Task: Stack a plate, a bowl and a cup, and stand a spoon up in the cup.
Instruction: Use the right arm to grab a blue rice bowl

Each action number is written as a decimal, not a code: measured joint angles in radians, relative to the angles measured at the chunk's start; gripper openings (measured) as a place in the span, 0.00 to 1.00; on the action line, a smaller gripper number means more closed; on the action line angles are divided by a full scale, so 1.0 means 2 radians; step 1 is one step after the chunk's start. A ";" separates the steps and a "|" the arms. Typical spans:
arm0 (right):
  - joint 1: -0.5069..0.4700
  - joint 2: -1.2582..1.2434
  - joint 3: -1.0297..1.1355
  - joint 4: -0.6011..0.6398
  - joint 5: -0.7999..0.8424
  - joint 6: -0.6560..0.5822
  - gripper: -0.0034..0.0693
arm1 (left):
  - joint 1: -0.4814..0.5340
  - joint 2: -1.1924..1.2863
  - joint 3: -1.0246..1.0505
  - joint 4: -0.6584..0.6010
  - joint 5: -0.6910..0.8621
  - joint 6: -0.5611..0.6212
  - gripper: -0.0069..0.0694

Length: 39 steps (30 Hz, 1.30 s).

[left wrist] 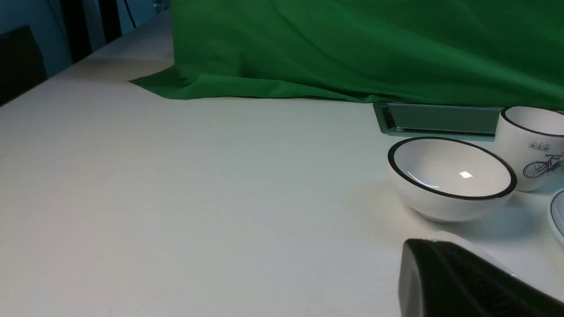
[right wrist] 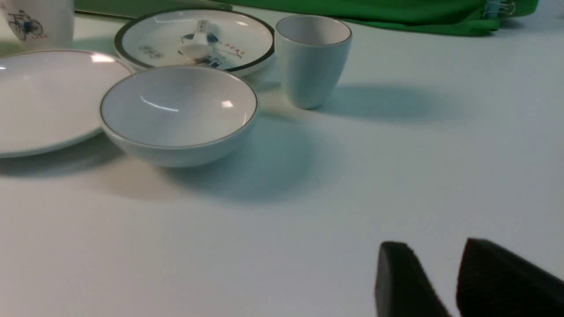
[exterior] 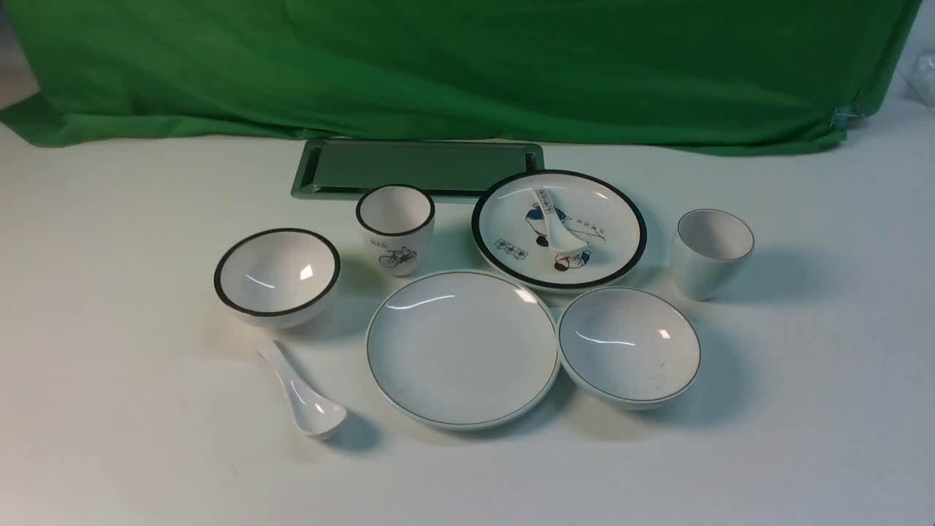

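Observation:
The plain white plate (exterior: 462, 349) lies at the table's middle front. The shallow white bowl (exterior: 628, 347) sits close against its right edge. Behind and to the right of the bowl stands the plain tapered cup (exterior: 712, 252). The glossy white spoon (exterior: 299, 391) lies left of the plate, scoop toward me. Neither gripper shows in the front view. In the left wrist view my left gripper (left wrist: 418, 255) is shut and empty, well above the table. My right gripper (right wrist: 434, 251) stands open with nothing between its fingers, well short of the bowl (right wrist: 178, 110) and cup (right wrist: 310, 57).
A black-rimmed bowl (exterior: 276, 276) and a bicycle cup (exterior: 395, 226) stand at the left. A picture plate (exterior: 613, 212) behind the bowl carries a small printed spoon (exterior: 559, 219). A green tray (exterior: 438, 166) and green cloth (exterior: 467, 66) close the back.

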 joint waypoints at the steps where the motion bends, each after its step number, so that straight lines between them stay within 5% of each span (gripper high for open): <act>1: 0.000 0.000 0.000 0.000 0.000 0.000 0.38 | 0.000 0.000 0.000 0.000 0.000 0.000 0.10; 14: 0.000 0.000 0.000 0.000 0.000 0.000 0.38 | 0.000 0.000 0.000 -0.007 -0.025 -0.011 0.10; 21: 0.000 0.000 0.000 0.000 0.000 0.000 0.38 | 0.000 0.000 0.000 -0.142 -0.146 -0.115 0.10; 29: 0.000 0.000 0.000 0.003 -0.008 0.005 0.38 | 0.000 0.000 0.000 -0.154 -0.336 -0.193 0.10; 32: 0.000 0.000 0.001 0.041 -0.064 0.082 0.38 | 0.000 -0.001 -0.020 -0.132 -0.409 -0.237 0.10; 35: 0.000 0.000 0.001 0.073 -0.139 0.199 0.38 | 0.000 0.008 -0.108 -0.089 -0.349 -0.254 0.10; 39: 0.000 0.000 0.001 0.086 -0.199 0.276 0.38 | 0.000 0.091 -0.298 0.016 -0.110 -0.262 0.10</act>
